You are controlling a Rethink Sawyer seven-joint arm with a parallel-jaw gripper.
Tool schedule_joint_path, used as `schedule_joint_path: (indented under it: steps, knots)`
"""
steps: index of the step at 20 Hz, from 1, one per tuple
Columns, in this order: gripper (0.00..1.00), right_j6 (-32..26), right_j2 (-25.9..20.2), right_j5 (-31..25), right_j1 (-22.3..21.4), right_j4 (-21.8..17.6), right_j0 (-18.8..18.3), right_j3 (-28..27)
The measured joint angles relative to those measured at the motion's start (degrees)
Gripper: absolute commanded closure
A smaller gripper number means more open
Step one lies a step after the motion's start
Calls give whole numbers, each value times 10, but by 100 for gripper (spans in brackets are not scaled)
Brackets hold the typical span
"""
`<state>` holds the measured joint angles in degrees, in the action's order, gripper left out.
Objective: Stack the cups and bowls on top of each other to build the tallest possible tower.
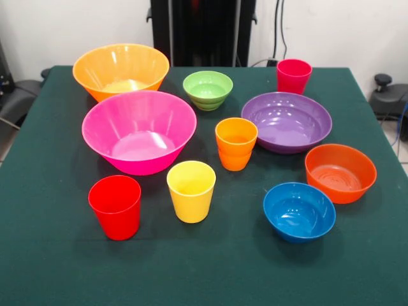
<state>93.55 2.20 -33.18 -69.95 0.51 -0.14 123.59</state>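
All pieces stand apart and upright on the green table point(57, 255). At the back left is the big orange-yellow bowl point(121, 69), with the big hot-pink bowl point(139, 131) in front of it. The small ribbed green bowl point(208, 89) sits at the back centre, and the crimson-pink cup point(294, 76) at the back right. The wide purple bowl point(286, 121) lies right of centre, the orange cup point(236, 143) beside it. Nearer the front are the red cup point(115, 206), the yellow cup point(191, 190), the blue bowl point(299, 211) and the orange bowl point(340, 172). Nothing is stacked. The gripper does not show.
The robot's black pedestal point(203, 32) rises behind the table's far edge. Cables hang on the white wall at the back right. Dark equipment sits off both table sides.
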Motion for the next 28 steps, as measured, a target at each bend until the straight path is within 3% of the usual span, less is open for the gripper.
schedule_joint_path:
  steps: [6,10,20,28]
  knots:
    - [0,15,9,0,6,0,-2,0]
    - [0,18,10,6,23,0,-23,0]
    - [0,18,-8,82,124,0,-118,-6]
    - [0,18,-24,89,204,0,-140,-37]
